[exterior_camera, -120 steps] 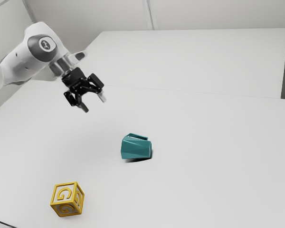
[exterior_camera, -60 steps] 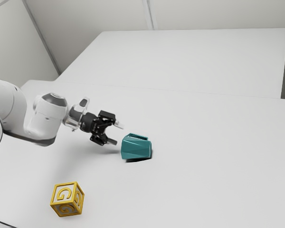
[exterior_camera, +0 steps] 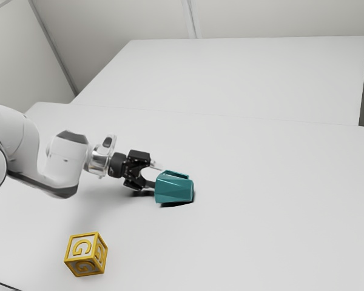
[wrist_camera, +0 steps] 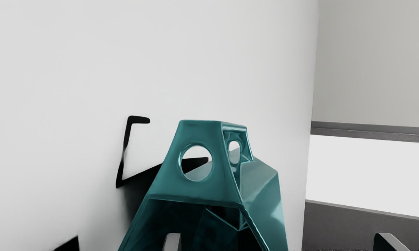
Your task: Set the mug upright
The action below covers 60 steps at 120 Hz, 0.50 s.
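"Why is the mug lying like that?"

"I can't say what put it there. It's on its side on the bench, mouth facing the end effector, handle out along the flank farther from the exterior camera."

"And the end effector?"

"Wide open, holding nothing. In the wrist view one finger stands across the mug's dark mouth, the other finger out past its wall. Whether the first is inside or just short of the rim, I can't tell."

"Why straddle it that way?"

"My guess is a pinch on the wall, from inside and outside. With the arm coming in low at the mouth end, gripping there and swinging that end up would stand it on its base. A shallow pinch might let it slip round."

"What differs from the first frame?"

"The end effector was high above the mug, on its left in the exterior view, angled downward. Now it's down level with the mug, right by the mouth. The mug hasn't shifted, nor has the yellow block, nearer that camera than the mug and to its left there."
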Available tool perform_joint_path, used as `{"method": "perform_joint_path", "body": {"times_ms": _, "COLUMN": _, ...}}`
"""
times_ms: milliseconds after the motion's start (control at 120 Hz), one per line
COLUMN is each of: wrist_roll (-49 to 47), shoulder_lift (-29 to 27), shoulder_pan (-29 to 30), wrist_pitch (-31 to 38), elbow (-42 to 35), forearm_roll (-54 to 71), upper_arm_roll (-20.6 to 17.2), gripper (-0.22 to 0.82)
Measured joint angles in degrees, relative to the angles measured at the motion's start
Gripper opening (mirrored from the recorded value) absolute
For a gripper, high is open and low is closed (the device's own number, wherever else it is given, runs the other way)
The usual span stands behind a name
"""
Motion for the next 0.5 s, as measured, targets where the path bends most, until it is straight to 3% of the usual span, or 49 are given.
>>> {"method": "perform_joint_path", "body": {"times_ms": 300, "wrist_roll": 3.4, "shoulder_lift": 0.4, "shoulder_pan": -0.6, "wrist_pitch": -0.3, "elbow": -0.1, "forearm_roll": -3.3, "upper_arm_roll": -2.3, "gripper": 0.59}}
{"method": "perform_joint_path", "body": {"times_ms": 350, "wrist_roll": 3.7, "shoulder_lift": 0.4, "shoulder_pan": -0.5, "wrist_pitch": -0.2, "elbow": -0.1, "forearm_roll": -3.5, "upper_arm_roll": -2.4, "gripper": 0.51}}
{"method": "perform_joint_path", "body": {"times_ms": 500, "wrist_roll": 3.8, "shoulder_lift": 0.3, "shoulder_pan": -0.6, "wrist_pitch": 0.2, "elbow": -0.1, "forearm_roll": -3.7, "upper_arm_roll": -3.0, "gripper": 0.14}}
